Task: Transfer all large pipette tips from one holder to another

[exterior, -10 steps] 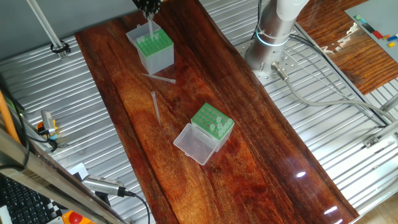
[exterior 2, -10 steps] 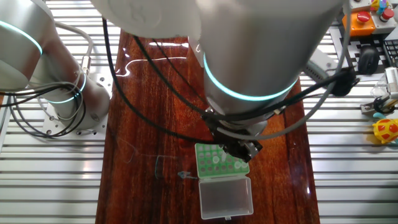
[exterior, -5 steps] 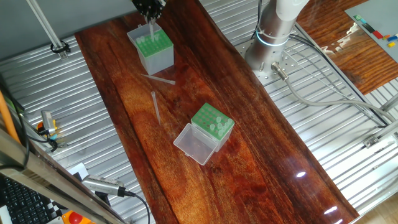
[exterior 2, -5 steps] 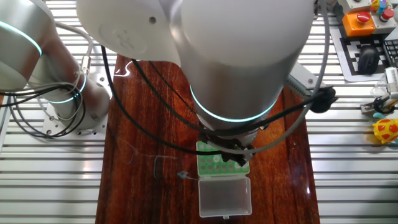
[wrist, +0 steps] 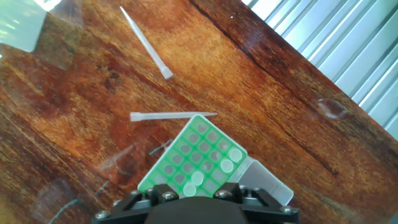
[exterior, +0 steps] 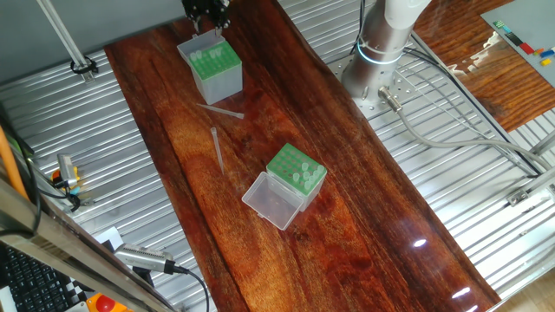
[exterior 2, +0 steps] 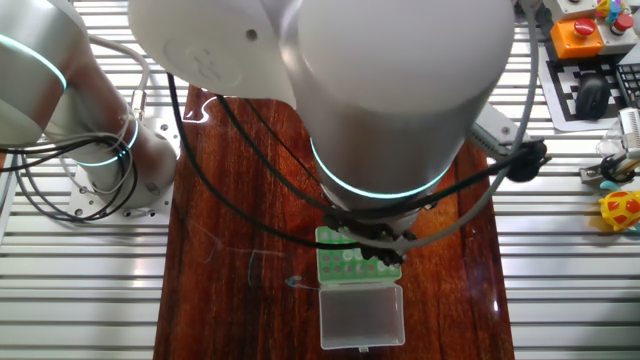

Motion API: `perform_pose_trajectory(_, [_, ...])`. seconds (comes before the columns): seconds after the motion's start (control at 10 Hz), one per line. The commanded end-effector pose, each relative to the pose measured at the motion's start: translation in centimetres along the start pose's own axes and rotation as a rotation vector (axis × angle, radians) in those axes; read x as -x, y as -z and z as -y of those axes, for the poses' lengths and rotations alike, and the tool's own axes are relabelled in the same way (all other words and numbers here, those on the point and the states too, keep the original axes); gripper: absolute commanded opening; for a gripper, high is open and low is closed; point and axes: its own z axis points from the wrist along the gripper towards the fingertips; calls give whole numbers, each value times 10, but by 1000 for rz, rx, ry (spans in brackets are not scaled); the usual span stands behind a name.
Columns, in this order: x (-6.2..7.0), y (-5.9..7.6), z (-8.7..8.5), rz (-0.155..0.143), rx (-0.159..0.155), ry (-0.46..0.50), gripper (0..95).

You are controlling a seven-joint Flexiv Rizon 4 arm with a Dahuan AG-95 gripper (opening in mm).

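One fixed view: gripper (exterior: pixel 206 10) sits at the top edge of frame, directly above the taller translucent box (exterior: pixel 211 67) with green perforated insert. Finger spacing is not resolvable here, and whether a tip is between the fingers cannot be told. Two loose pipette tips (exterior: pixel 217 148) lie flat on the wooden table (exterior: pixel 364 199) between the box and the low green rack (exterior: pixel 296 174), whose clear lid (exterior: pixel 271 200) is swung open toward the table edge. A few pale tips stand in one corner of the rack. The other fixed view: the arm body blocks most of the scene; only the box (exterior 2: pixel 355 266) and its lid (exterior 2: pixel 362 317) show below it, so gripper state cannot be read. Hand view: the gripper base fills the bottom edge and the fingertips are out of frame. The box insert (wrist: pixel 194 158) shows approx. four seated tips along one side, with one loose tip (wrist: pixel 171 115) lying just beside the box corner. Risks: the loose tips lie flat, so a top-down pinch may slip or roll them. Any descent near the box may clip the seated tips or shift the box. Misalignment with a hole may drop another tip onto the table.
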Motion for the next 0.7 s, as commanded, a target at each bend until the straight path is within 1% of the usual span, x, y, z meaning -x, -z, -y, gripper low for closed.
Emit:
perform_pose_trajectory(0.1, [14,24,-14,2,-13,-40,190])
perform_pose_trajectory(0.2, [14,24,-14,-11,-26,-70,190])
perform_pose_trajectory(0.3, [14,24,-14,-15,-27,-101,190])
perform_pose_trajectory(0.4, [14,24,-14,-20,-21,-99,0])
perform_pose_trajectory(0.5, [14,24,-14,-22,-20,-88,0])
perform_pose_trajectory(0.6, [14,24,-14,-12,-9,-26,0])
perform_pose_trajectory(0.7, [14,24,-14,2,5,2,0])
